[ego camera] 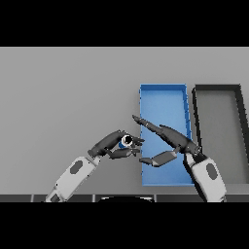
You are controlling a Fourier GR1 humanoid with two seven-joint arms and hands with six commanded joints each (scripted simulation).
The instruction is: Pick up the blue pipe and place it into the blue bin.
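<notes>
The blue pipe (126, 142) is a short blue tube seen end-on, with a dark bore and pale rim. My left hand (113, 145) is shut on it, fingers above and thumb below, just left of the blue bin (163, 92). The bin is a long open rectangular tray right of centre. My right hand (168, 138) hovers over the bin's lower left part, open, its straight fingers pointing left toward the pipe and its thumb spread below. Nothing is in the right hand.
A dark grey bin (219, 92) of similar shape stands directly right of the blue bin. The grey table (63, 97) stretches to the left and behind.
</notes>
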